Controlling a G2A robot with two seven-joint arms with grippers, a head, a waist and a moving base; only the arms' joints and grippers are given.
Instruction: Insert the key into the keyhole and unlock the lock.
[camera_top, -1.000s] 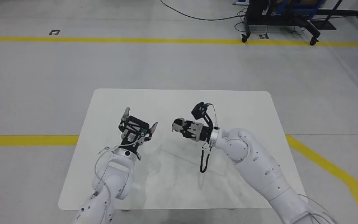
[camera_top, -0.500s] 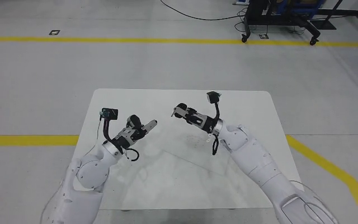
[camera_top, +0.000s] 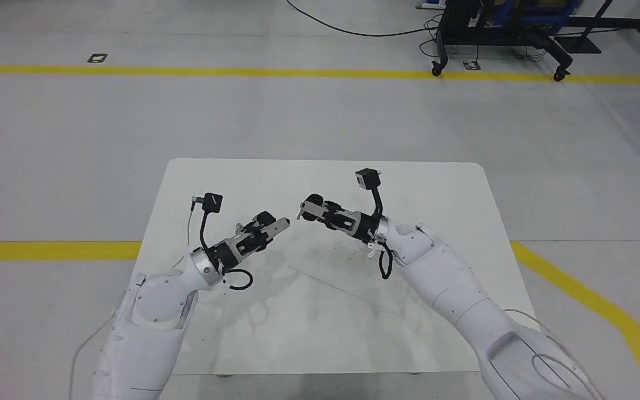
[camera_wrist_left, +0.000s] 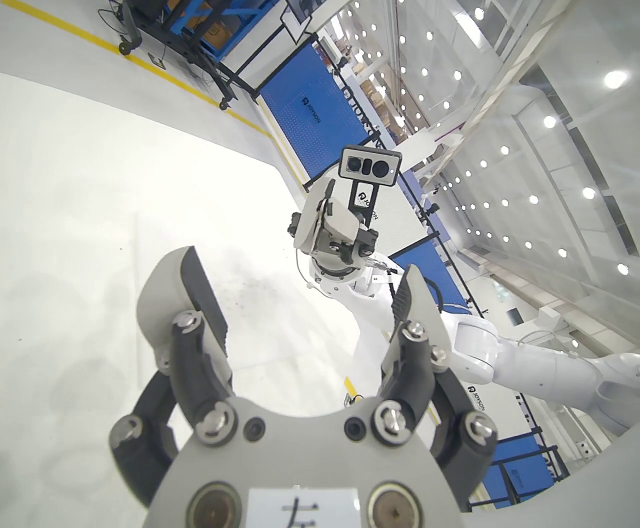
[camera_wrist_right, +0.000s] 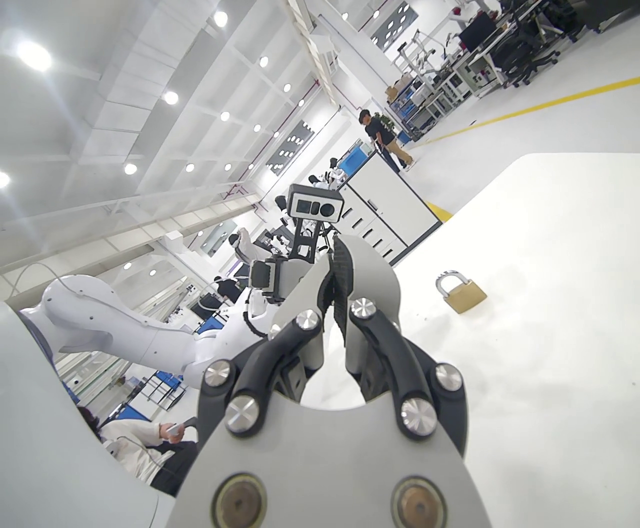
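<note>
Padlock (camera_wrist_right: 460, 292): lying on your table (camera_wrist_right: 550, 225), shackle seated, apparently locked.
Right gripper (camera_wrist_right: 336, 260): raised near the padlock, apart from it, fingers pressed together; whether on a key, you cannot tell.
Left gripper (camera_wrist_left: 300, 265): spread, empty.
Insertion, turning: outstanding.

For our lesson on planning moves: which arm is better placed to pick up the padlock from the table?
Left, as a judgement. The padlock lies loose on the table; the left gripper is open, though not yet down at it, while the right gripper is shut.
</note>
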